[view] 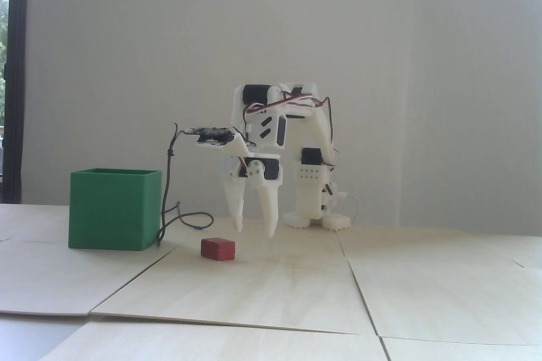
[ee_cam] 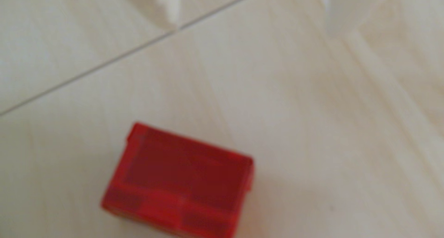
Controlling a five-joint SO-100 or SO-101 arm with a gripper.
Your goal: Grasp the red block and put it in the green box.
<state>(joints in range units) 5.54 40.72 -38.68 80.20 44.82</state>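
In the fixed view the pale wooden table [view: 423, 293], made of light panels with thin seams between them, carries everything. On it stands the white arm [view: 279, 124], folded over so that its gripper [view: 256, 230] points straight down, fingertips hanging just above the tabletop. The two tapered white fingers [view: 269, 208] are spread moderately wide with nothing between them. At the left of this view sits the green box [view: 112, 210], a solid green cube with thin walls and an open top, resting flat on the table well to the left of the gripper. A dark cable [view: 169, 191] drops from the wrist camera board beside the box's right edge and loops on the table behind it. The red block [view: 217, 248] lies on the table between the box and the gripper, a little nearer the camera, just to the left of and below the left fingertip, apart from both fingers and untouched. It is a small dull-red rectangular block with plain faces, lying flat on a long side, far lower than the box. In the wrist view the red block [ee_cam: 177, 182] fills the lower middle, blurred, with a table seam running diagonally above it; the white fingers [ee_cam: 168, 5] show only as soft blurs at the top edge, well apart from the block.
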